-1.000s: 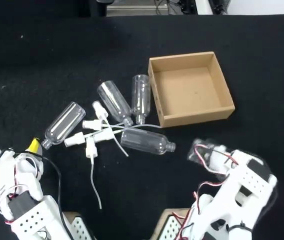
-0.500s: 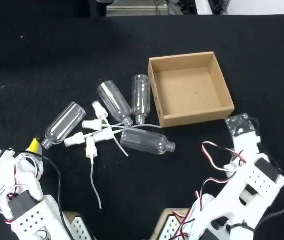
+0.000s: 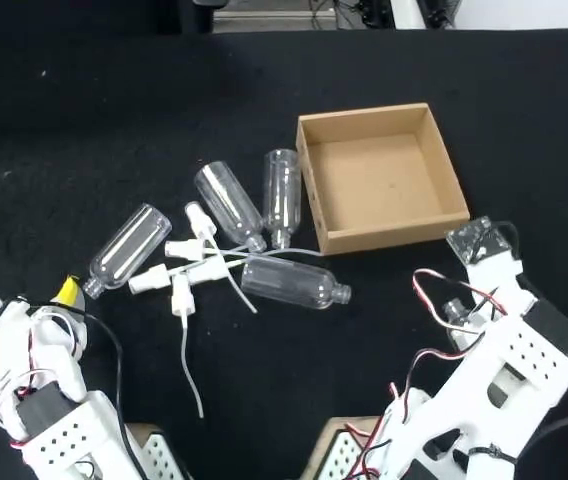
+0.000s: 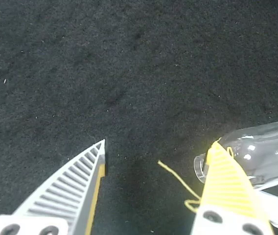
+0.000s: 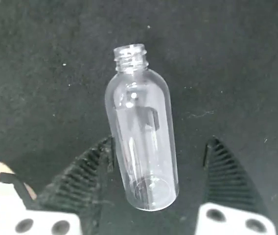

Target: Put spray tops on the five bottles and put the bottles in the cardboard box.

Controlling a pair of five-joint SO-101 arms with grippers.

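Overall: loose bottles and spray tops lie on the black table (image 3: 84, 130), to the left of the cardboard box (image 3: 394, 232).
Cardboard box: sits right of centre with its open top up and its brown floor showing.
Leftmost bottle (image 3: 129, 247): clear and capless, lying on its side with its neck toward the left arm.
Second bottle (image 3: 229, 205): on its side left of the box, its neck toward the arms.
Third bottle (image 3: 282, 197): on its side just beside the box's left wall, close to the second bottle, with its neck toward the arms.
Fourth bottle (image 3: 294, 282): on its side in front of the box's near left corner, its open neck pointing right.
Spray tops (image 3: 186, 248): five white ones clustered between the leftmost bottle and the fourth bottle, their thin tubes trailing; none is on a bottle.
Left gripper (image 4: 159, 143): fingers spread wide with nothing between them; the yellow fingertip sits just beside the leftmost bottle's open neck.
Right gripper (image 5: 161, 141): fingers spread wide to either side of the fifth bottle (image 5: 141, 137).
Fifth bottle: capless, its neck pointing away from the gripper. One finger is at its side and a strip of cloth shows before the other, so it is not clamped.
Right arm (image 3: 509, 350): near the box's near right corner.
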